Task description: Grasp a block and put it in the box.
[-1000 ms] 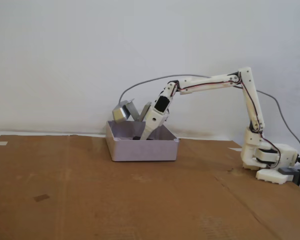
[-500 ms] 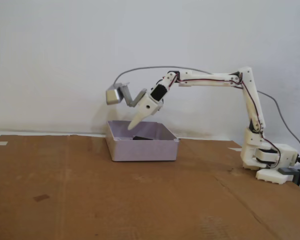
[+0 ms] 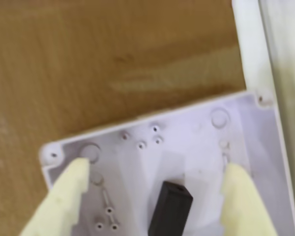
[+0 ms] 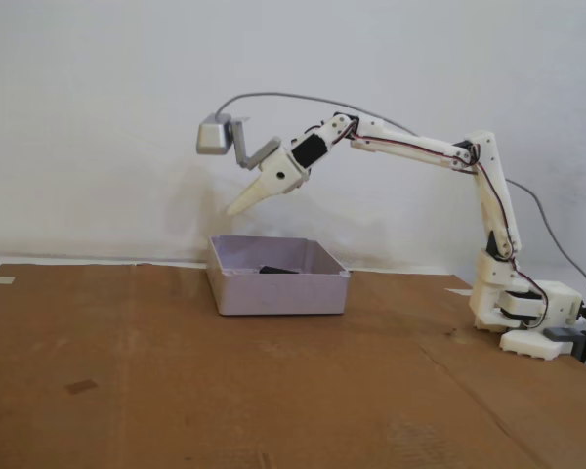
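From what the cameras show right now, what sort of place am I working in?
Likely a home or hobby bench, not a factory: flattened brown cardboard serves as the work surface against a bare white wall, and a small white 3D-printed-looking arm stands by a plastic box.

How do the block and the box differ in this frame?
The block is matte black; the box is pale lilac-grey. The block is a small solid bar, while the box is a wide, shallow open tray several times broader. The block lies inside the box, which sits on the cardboard. Both are free of the fingers.
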You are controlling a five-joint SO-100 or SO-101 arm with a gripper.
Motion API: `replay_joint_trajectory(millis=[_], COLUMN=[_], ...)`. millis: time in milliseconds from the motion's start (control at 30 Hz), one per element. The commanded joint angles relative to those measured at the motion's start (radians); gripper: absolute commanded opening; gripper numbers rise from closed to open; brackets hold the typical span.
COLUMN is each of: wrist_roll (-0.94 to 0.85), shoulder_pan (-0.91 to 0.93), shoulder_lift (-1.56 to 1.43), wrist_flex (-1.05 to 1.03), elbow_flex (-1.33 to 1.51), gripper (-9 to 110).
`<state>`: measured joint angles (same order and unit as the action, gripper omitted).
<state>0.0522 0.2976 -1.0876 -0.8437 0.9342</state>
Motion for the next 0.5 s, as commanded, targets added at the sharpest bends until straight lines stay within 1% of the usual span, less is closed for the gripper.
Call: replay_joint_trajectory(millis=[0,200,267,333,467], wrist_roll=[-0.014,-0.011,-0.012,-0.012,-0.012], shoulder_pan=[-0.032,-0.066,-0.069,-0.074,-0.077], shoulder_lift=[-0.186,-0.186,-0.186,-0.186,-0.186], wrist_flex=[0.028,0.028,0.026,0.026,0.026], elbow_flex=[-0.173,-0.218,-0.222,-0.225,-0.25], gripper=[32,32,30,25,10])
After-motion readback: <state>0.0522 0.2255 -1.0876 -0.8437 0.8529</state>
